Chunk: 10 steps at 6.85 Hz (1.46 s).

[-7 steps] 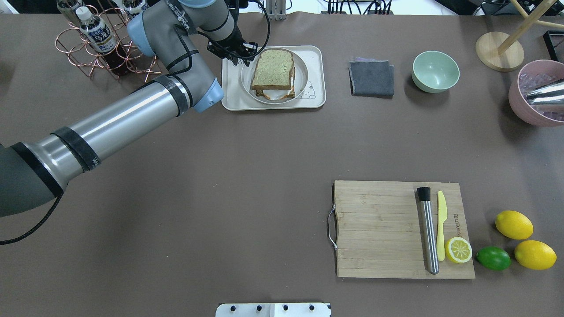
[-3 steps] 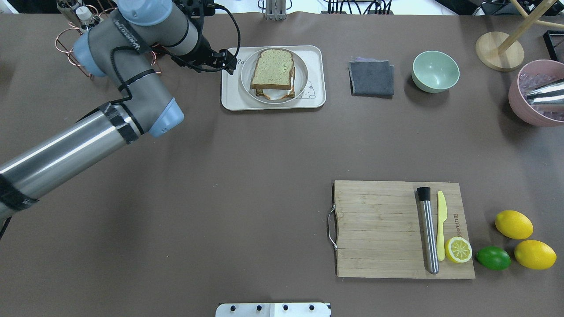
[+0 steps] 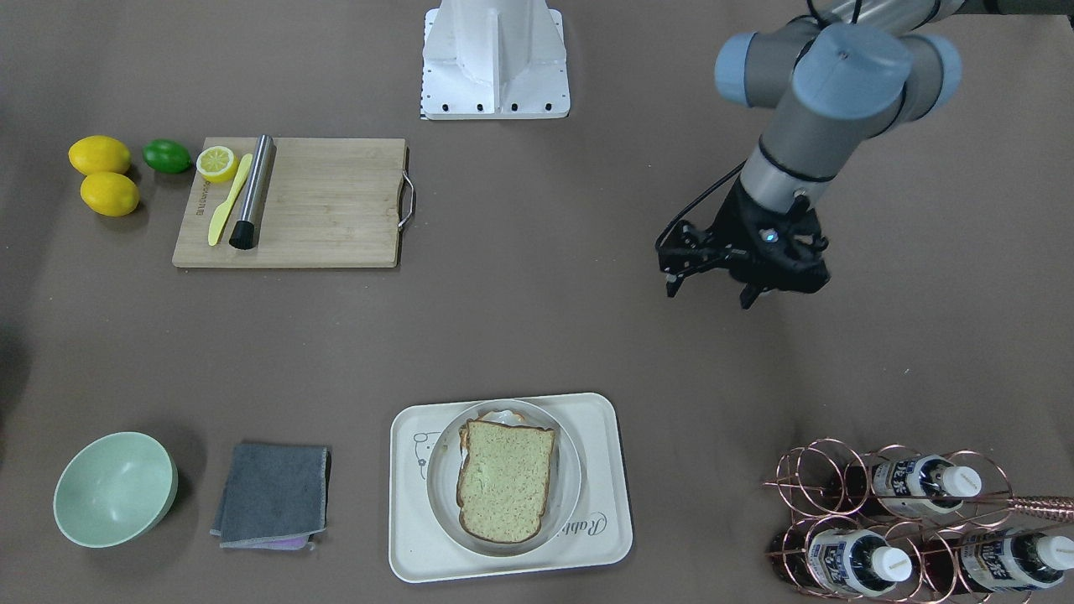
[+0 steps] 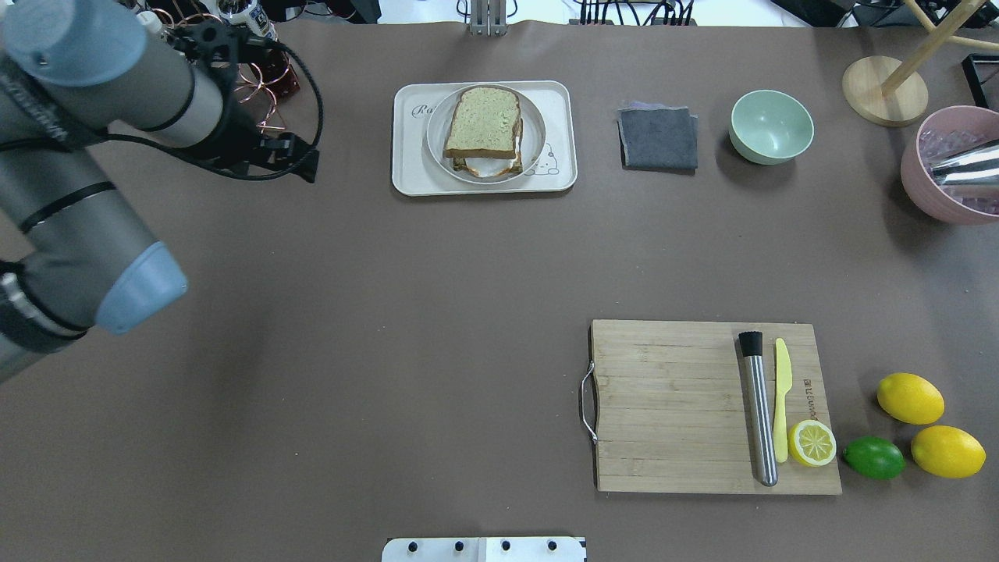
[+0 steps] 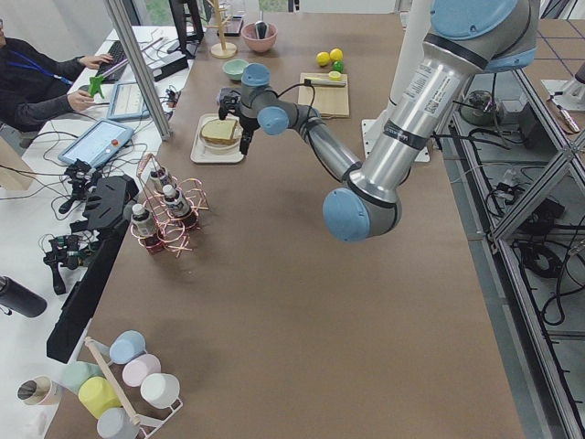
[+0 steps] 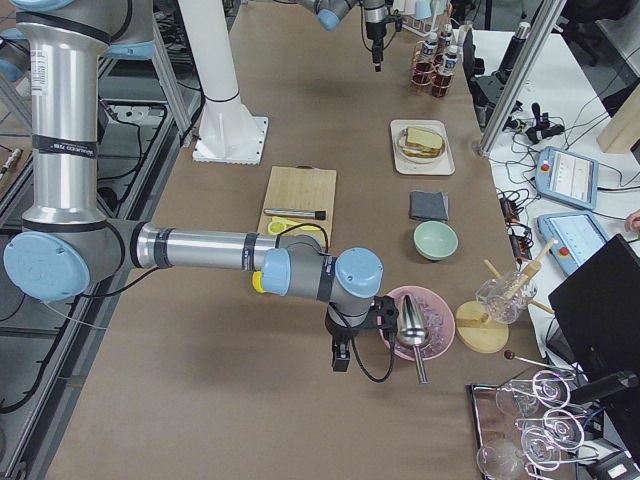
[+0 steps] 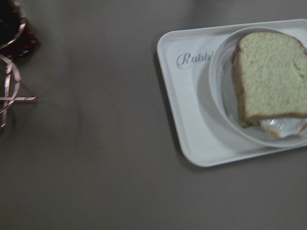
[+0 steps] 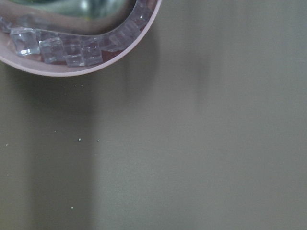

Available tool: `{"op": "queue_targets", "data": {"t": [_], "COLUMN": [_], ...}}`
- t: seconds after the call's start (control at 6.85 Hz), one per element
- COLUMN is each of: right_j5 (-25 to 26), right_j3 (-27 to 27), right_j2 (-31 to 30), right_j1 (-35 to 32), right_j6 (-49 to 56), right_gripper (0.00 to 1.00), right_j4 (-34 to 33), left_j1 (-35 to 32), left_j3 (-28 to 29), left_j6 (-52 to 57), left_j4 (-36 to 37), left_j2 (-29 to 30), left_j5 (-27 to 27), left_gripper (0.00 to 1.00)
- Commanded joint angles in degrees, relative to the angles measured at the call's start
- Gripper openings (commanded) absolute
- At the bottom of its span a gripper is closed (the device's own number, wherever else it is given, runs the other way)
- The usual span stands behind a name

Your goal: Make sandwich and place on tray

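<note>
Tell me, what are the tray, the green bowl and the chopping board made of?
The tray looks like matte cream plastic: smooth, moulded rounded rim, printed drawing. The green bowl seems matte plastic too, though it could be ceramic. The chopping board is likely bamboo or wood: pale brown strips with grain. Its handle looks like shiny metal wire.

The left wrist view is soft with blur. In it the plate (image 7: 221,96) and sandwich (image 7: 271,72) run off the edge at 3 o'clock, and the plate covers the end of the script on the tray (image 7: 194,120). In the right wrist view the pink bowl (image 8: 91,69), holding what may be ice, is cut off at 12 o'clock. The right gripper (image 6: 340,360) shows only from the side, too poorly to judge its jaws.
</note>
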<state>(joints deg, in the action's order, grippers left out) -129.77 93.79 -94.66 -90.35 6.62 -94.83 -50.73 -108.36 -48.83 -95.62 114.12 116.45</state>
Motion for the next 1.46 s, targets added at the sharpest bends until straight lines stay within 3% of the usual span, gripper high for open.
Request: {"op": "queue_targets", "data": {"t": [0.0, 0.29, 0.44, 0.73, 1.31], "right_j5": [-0.04, -0.04, -0.04, -0.04, 0.05], "right_j3": [0.08, -0.01, -0.01, -0.09, -0.09], "right_j2": [0.00, 0.00, 0.00, 0.00, 0.00], "right_j1": [0.00, 0.00, 0.00, 0.00, 0.00], "right_j6": [-0.02, 0.06, 0.06, 0.06, 0.06], "right_gripper": [1.00, 1.00, 1.00, 1.00, 1.00], "right_j4": [0.00, 0.00, 0.00, 0.00, 0.00], "left_j1": [-5.93, -20.02, -28.20, -37.04, -45.76], "left_j3": [-10.36, -8.72, -3.49, 8.98, 11.94], "left_j6": [11.33, 36.12, 49.14, 67.65, 78.44], "left_j4": [5.36, 5.62, 5.45, 5.62, 5.54], "left_j2": [-12.37, -22.23, -26.02, -27.19, -31.92], "left_j5": [1.23, 8.05, 13.14, 14.60, 17.50], "left_gripper": [0.98, 0.98, 0.98, 0.98, 0.98]}}
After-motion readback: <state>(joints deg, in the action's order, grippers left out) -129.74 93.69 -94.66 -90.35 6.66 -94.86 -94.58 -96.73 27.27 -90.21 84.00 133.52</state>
